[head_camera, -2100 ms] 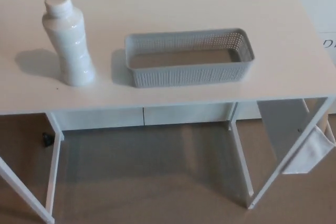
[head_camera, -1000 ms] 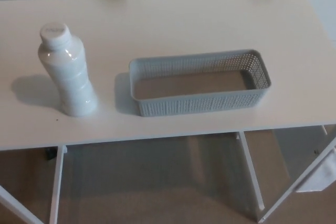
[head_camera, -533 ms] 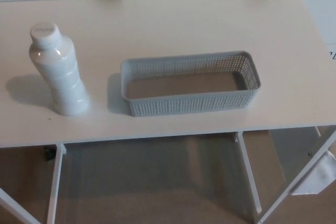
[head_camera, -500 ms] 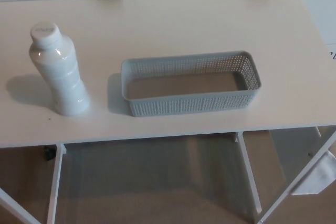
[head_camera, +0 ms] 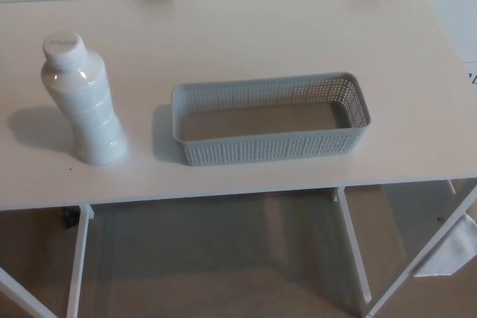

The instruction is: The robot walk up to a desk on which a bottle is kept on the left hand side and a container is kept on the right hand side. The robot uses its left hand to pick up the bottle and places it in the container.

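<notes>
No hand is seen, so the state of the fingers cannot be told. The white bottle (head_camera: 82, 100) stands upright on the worktop (head_camera: 246, 35), left of the empty grey basket (head_camera: 270, 118). The approach is judged finished; next the bottle must be reached by the left hand.

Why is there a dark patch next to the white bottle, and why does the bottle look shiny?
In the head view, the dark patch is the shadow of the bottle, falling to its left on the desk, so the light comes from the right. The shiny spots are glare on its smooth side. The basket casts a shadow on its left too. The picture is slightly soft.
</notes>
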### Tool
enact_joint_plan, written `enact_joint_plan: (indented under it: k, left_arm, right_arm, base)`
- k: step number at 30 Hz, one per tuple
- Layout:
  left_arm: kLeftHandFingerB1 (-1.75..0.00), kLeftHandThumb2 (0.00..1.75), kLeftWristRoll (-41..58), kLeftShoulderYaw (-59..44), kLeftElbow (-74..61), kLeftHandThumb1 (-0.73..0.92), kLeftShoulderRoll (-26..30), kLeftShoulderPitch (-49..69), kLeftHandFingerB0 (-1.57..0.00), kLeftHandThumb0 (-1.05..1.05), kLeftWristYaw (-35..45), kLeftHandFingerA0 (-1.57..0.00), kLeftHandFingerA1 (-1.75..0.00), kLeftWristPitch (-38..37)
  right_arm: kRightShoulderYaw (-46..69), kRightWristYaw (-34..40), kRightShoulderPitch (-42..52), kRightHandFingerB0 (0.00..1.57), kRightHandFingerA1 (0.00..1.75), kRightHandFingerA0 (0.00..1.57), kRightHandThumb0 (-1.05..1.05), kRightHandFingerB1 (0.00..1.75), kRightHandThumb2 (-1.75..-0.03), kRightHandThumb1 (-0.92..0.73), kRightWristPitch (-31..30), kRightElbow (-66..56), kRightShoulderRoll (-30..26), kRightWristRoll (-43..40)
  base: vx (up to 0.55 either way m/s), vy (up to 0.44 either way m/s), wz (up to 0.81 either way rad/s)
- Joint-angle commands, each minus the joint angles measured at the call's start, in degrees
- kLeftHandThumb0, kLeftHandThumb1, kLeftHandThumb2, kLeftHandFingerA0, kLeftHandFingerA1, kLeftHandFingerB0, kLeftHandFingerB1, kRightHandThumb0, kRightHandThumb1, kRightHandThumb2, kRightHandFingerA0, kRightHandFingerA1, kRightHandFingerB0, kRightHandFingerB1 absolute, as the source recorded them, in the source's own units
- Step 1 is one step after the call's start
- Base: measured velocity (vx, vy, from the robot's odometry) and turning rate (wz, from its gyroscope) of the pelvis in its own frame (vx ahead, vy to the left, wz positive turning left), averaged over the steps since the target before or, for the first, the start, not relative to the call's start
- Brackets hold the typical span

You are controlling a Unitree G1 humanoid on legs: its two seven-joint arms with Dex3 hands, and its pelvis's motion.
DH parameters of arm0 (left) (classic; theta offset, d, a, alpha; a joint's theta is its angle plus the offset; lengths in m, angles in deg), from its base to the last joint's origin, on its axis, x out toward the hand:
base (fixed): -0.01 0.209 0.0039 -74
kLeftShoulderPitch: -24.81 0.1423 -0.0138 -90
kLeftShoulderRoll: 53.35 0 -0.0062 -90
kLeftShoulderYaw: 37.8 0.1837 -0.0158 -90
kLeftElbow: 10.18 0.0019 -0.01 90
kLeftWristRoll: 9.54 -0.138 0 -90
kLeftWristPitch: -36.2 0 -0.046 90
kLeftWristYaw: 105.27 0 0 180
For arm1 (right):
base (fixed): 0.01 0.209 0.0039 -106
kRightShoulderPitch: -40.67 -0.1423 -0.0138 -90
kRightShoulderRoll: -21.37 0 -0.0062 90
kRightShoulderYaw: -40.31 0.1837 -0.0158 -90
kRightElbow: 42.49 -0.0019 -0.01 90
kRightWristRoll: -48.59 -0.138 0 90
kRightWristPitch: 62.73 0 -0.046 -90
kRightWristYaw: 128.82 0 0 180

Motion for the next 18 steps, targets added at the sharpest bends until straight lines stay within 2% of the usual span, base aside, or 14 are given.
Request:
enact_joint_plan:
  k: [1,2,9,11,12,13,15,18]
  left_arm:
    - [0.0,0.59,0.0,-10.6,-8.2,0.62,-1.5,0.3,0.0,-0.64,-21.7,0.0,0.0,-14.7]
    - [-0.08,0.82,-0.1,-12.0,-10.8,0.53,-0.7,0.1,0.0,-0.82,-22.3,0.0,0.0,-13.9]
    - [-0.09,0.8,1.3,-16.6,-23.3,0.5,2.9,-3.8,0.0,-0.79,-19.8,0.0,0.0,-12.9]
    - [-0.06,0.75,1.9,-16.4,-27.7,0.47,3.4,-6.9,0.0,-0.73,-17.3,0.0,0.0,-12.5]
    - [-0.08,0.75,2.2,-16.0,-29.3,0.44,3.5,-7.8,0.0,-0.66,-16.3,0.0,-0.03,-11.8]
    - [-0.05,0.72,2.7,-15.3,-31.8,0.42,3.5,-9.2,0.0,-0.64,-14.8,0.0,0.0,-10.9]
    - [-0.04,0.73,3.0,-13.1,-36.2,0.43,3.8,-12.1,0.0,-0.68,-12.6,0.0,0.0,-7.9]
    - [-0.01,0.69,3.7,-12.1,-36.9,0.39,3.1,-14.4,0.0,-0.64,-11.1,0.0,0.0,-8.0]
  right_arm:
    - [-0.2,0.3,-0.8,0.75,0.54,0.99,-0.35,0.47,-0.51,-0.21,0.1,0.5,-1.1,0.4]
    - [-0.7,0.1,-0.6,0.75,0.55,0.98,-0.42,0.48,-0.55,-0.23,0.9,-0.2,-1.3,0.9]
    - [-1.3,0.0,-1.6,0.74,0.56,0.97,-0.43,0.49,-0.56,-0.24,1.3,-0.9,-1.4,1.3]
    - [-1.5,-0.3,-1.5,0.71,0.55,0.97,-0.43,0.48,-0.55,-0.24,1.8,-0.9,-1.4,1.4]
    - [-1.5,-0.4,-1.4,0.73,0.52,0.96,-0.36,0.45,-0.49,-0.25,2.0,-1.1,-1.3,1.4]
    - [-1.6,-0.2,-1.3,0.73,0.54,0.97,-0.4,0.47,-0.53,-0.23,1.9,-1.1,-1.3,1.5]
    - [-1.8,0.8,-1.9,0.73,0.54,0.98,-0.4,0.47,-0.53,-0.23,1.5,-0.7,-1.2,1.7]
    - [-1.8,0.0,-1.9,0.73,0.54,0.98,-0.39,0.48,-0.53,-0.22,1.9,-1.0,-1.0,1.4]
  base:
    - [0.0,0.0,0.0]
    - [0.0,0.0,0.0]
    - [0.0,0.0,0.0]
    - [0.0,0.0,0.0]
    - [0.0,0.0,0.0]
    - [0.0,0.0,0.0]
    - [0.0,0.0,0.0]
    - [0.0,0.0,0.0]
